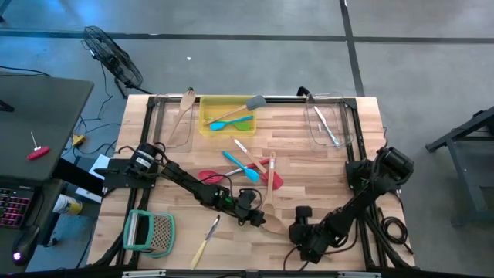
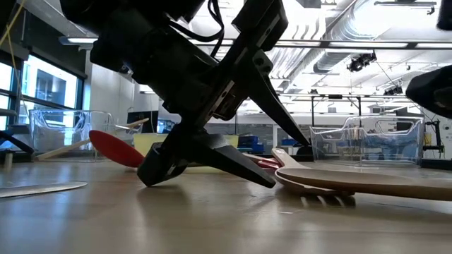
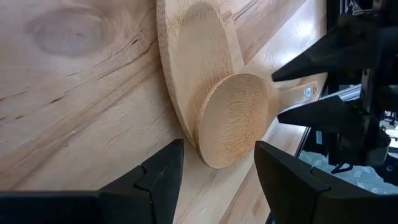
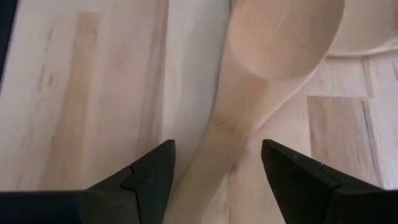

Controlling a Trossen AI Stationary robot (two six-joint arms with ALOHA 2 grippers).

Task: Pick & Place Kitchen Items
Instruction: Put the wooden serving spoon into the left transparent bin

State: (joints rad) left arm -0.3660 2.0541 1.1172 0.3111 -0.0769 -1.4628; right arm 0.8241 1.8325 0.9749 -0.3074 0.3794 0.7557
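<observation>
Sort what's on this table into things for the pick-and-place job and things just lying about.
Job items: wooden spoons, red spatula, blue spatulas, knife, grater, yellow bin, clear bins.

Lying about: fan, screwdriver.

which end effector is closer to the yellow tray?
Left. The left end effector sits at the wooden spoons mid-table, a stretch below the yellow tray; the right end effector is farther right, also near the front edge.

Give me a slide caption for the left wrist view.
Left gripper, fingers open, straddling the wooden spoon.
</observation>
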